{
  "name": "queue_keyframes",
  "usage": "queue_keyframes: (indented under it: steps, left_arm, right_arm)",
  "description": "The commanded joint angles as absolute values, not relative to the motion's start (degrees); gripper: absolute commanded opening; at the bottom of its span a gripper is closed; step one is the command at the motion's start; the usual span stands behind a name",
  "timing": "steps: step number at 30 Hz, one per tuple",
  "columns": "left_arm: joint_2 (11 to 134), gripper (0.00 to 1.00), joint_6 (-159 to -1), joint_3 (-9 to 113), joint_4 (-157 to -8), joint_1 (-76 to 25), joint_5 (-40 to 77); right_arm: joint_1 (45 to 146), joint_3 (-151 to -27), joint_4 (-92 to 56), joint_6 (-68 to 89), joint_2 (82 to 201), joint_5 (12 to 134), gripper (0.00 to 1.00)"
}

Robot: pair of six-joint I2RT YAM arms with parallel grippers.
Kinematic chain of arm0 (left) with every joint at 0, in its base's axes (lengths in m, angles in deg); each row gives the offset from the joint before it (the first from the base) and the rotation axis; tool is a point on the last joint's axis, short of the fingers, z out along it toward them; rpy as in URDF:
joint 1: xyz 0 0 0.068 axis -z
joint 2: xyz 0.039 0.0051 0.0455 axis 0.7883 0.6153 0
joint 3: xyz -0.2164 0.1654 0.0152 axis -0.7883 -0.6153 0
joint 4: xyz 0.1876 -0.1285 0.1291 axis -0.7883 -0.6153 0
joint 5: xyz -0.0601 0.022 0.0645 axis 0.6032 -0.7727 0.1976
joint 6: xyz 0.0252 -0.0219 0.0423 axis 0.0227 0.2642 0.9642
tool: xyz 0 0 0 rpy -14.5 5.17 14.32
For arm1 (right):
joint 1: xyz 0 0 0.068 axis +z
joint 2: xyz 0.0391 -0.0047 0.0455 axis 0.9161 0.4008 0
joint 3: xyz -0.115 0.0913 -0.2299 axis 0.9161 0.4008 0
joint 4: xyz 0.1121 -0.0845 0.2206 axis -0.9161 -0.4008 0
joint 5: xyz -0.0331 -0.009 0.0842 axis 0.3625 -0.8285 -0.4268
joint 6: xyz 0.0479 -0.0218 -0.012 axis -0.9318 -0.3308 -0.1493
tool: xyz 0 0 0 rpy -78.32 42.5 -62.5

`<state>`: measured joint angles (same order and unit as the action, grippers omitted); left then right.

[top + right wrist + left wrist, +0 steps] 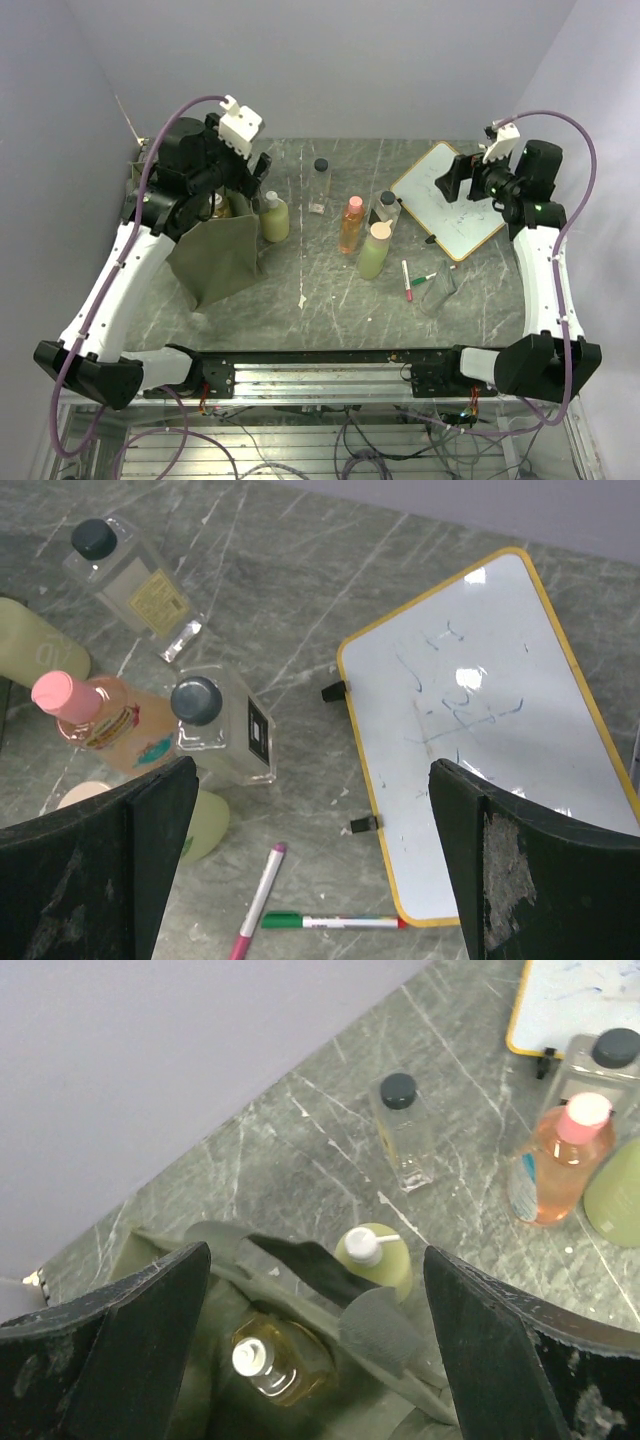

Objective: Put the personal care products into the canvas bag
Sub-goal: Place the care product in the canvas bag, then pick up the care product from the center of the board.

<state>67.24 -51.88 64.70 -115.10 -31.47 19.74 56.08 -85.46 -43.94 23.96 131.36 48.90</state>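
- Inside the open mouth of the olive-green canvas bag (215,265), which stands upright at the left of the grey-green marbled bench (330,310), an amber plastic bottle with a white cap (268,1360) already sits.
- Just beside the bag's right wall stands the pale yellow-green bottle with a white cap (392,1268). It is upright, long axis vertical, cap up. I cannot tell whether it touches the fabric.
- The left pincer (314,1265) hovers over the bag's mouth, its fingers spread wide and holding nothing. In its wrist view this bottle lies between the fingers, a little right of centre and just beyond the bag's rim.
- To my eye that is the relation that counts: the left arm is much the nearer one, and the bottle lies a short way towards the bench's middle from it.
- Farther out stand four more bottles, all upright:
  - a clear square bottle with a black cap (320,188), alone near the back;
  - an orange bottle with a pink cap (351,226);
  - a second clear bottle with a dark cap (388,210);
  - a light green bottle with a beige cap (374,255).
- The last three stand close together, nearer the right arm.
- The right pincer (312,775) is likewise spread and empty. It hangs by the left edge of the wood-framed whiteboard (480,730), with that cluster to its left.
- A red marker pen (407,281) and a green marker pen (424,279) lie flat in front of the cluster.
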Motion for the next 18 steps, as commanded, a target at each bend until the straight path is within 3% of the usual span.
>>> queue_keyframes:
  steps: [1, 18]
  left_arm:
    - [68.71, 0.98, -48.04, 67.27, -116.1, -27.73, 20.7]
    - [80.26, 0.98, -45.59, 72.39, -112.68, -14.43, 16.82]
  right_arm:
    - [58.91, -88.34, -40.06, 23.01, 133.31, 50.81, 1.0]
    - [64.51, -90.93, -32.43, 20.04, 136.33, 52.34, 1.0]
